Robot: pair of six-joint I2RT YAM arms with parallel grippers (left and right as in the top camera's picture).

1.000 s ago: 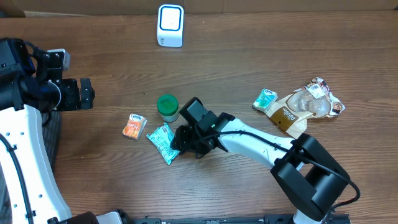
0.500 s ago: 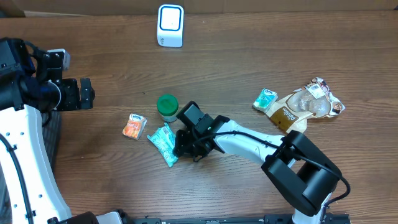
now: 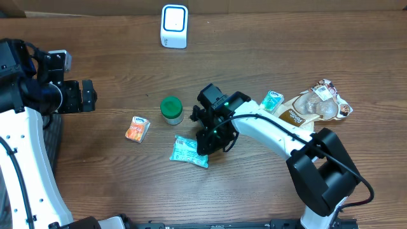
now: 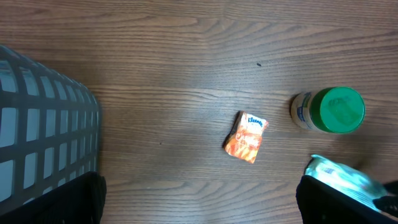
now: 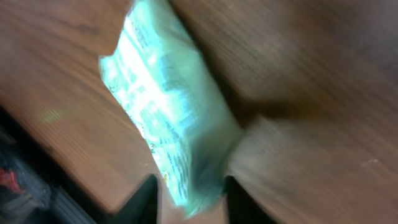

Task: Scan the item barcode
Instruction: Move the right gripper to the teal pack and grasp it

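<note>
One teal packet (image 3: 189,151) lies flat on the tabletop (image 3: 254,57), about midway along its width and closer to the near edge than the far one. Its long axis runs almost parallel to that edge, with the right end tilted slightly nearer. That right end sits between the fingers of the right gripper (image 3: 208,146), which stand partly apart. The wrist view is blurred, so I cannot tell whether they pinch it or merely flank it. The left gripper (image 3: 89,97) hangs over the left edge with its jaws spread wide, holding nothing. A green-lidded jar (image 3: 171,109) stands just beyond the packet. A white scanner (image 3: 174,25) sits at the far edge, well apart.
</note>
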